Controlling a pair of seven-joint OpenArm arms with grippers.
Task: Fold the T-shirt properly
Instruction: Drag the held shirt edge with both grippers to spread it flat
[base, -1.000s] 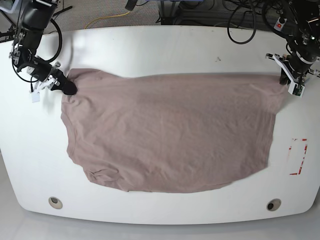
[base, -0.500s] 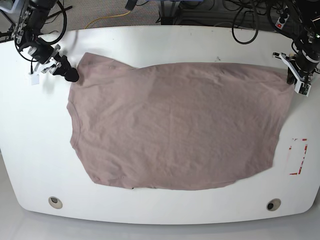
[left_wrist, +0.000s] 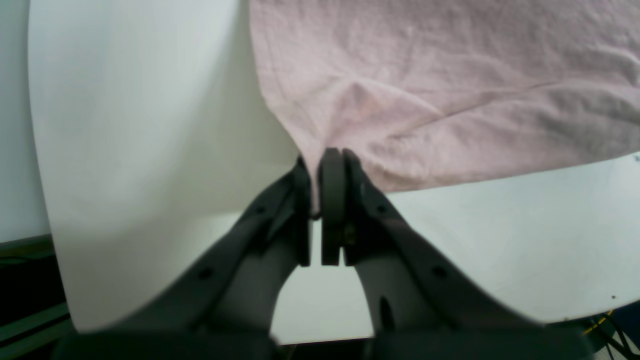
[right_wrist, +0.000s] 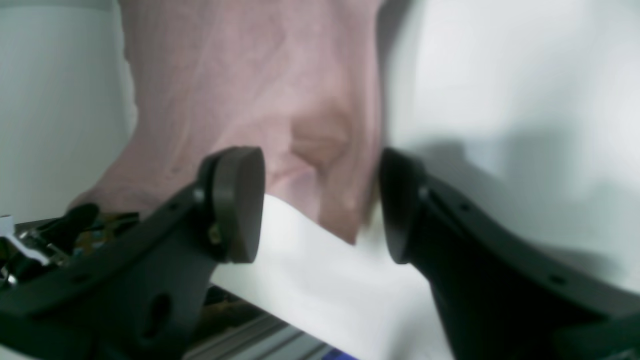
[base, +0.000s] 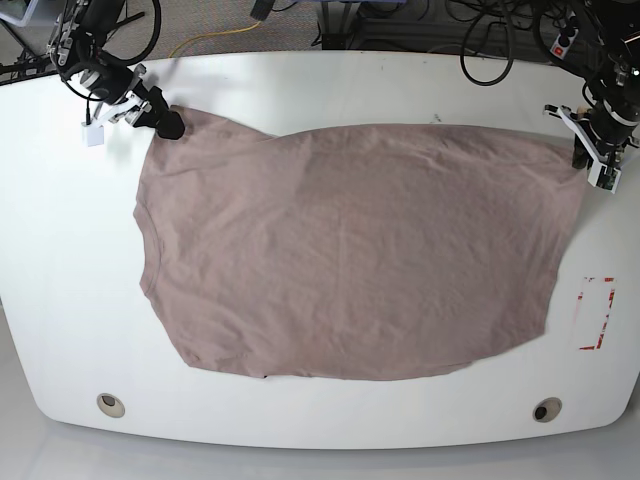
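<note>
Since the earlier base frame the T-shirt (base: 350, 250) has been drawn further up the table (base: 320, 90) and lies flatter: the bunched fold near its lower corner on the base view's left is gone, and the far edge now sits higher on the white top. The right gripper (base: 168, 122), which was pinching the far corner on that side, has travelled up and toward the table's back edge and now has its jaws apart; in the right wrist view the two dark pads (right_wrist: 240, 200) stand wide, with the shirt's corner lying loose on the table between and beyond them, touching neither that I can see. The left gripper (left_wrist: 320, 170) has barely shifted; its jaws are pressed together on the opposite far corner of the cloth, a thin tongue of fabric pinched between them.

The shirt is spread nearly flat over the middle of the table, far edge close to the back, near edge well short of the front rim. It looks light, thin and limp: it wrinkles around the clamped corner, so it will likely drape and slide rather than hold a shape, and a single-point pull will probably skew it. Best holds, I judge, are corners and hem edges, pinched through the full thickness, two at once so that a fold stays square
</note>
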